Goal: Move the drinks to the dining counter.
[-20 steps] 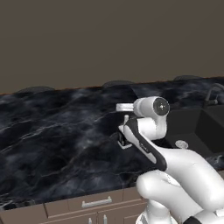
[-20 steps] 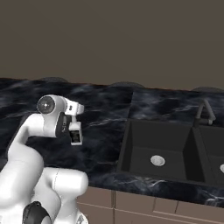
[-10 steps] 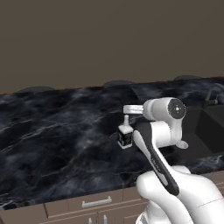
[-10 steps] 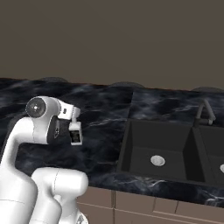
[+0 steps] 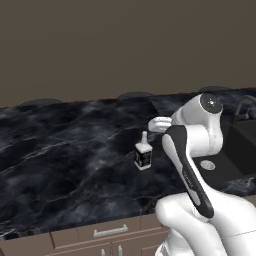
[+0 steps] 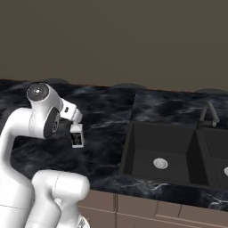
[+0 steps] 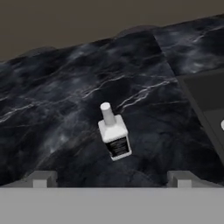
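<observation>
The arm folds at lower right, its open gripper (image 7: 112, 180) clear of the upright white bottle (image 5: 143, 155) at frame centre; the right base view adds the sink (image 6: 160, 153).

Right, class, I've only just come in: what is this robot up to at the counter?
The arm has just put down a squat white bottle with a black label. It stands upright on the black marble dining counter, left of the dark sink. The gripper is open and pulled back from the bottle, its fingertips apart and touching nothing. So one drink looks delivered, and the hand is free for the next job.
</observation>
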Motion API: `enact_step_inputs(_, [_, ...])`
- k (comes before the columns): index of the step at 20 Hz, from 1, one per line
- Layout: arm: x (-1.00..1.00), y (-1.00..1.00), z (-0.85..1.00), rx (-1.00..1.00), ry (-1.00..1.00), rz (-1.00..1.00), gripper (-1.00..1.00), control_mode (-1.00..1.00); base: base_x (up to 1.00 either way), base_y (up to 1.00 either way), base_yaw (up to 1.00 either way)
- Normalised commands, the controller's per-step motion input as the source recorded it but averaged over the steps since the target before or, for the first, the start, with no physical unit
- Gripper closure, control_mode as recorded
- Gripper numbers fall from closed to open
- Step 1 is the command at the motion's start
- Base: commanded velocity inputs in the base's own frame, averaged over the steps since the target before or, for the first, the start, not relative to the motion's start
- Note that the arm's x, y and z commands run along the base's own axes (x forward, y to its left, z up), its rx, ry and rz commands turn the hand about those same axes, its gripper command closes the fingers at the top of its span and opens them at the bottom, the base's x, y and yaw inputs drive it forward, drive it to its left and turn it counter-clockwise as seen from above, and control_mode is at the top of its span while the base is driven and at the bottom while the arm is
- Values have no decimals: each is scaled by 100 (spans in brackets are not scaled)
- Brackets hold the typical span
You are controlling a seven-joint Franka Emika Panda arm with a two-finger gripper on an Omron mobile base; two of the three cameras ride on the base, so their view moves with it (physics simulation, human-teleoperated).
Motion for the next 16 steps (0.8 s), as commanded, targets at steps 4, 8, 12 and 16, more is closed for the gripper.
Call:
enact_step_inputs(4, [-59, 2, 4, 0, 27, 3, -100, -100, 0, 0, 0])
enact_step_inputs(8, [0, 0, 0, 0, 0, 0, -100, 100, -78, 53, 17])
enact_step_inputs(12, [0, 0, 0, 0, 0, 0, -100, 100, -79, 90, 26])
enact_step_inputs(16, [0, 0, 0, 0, 0, 0, -100, 100, -35, 91, 67])
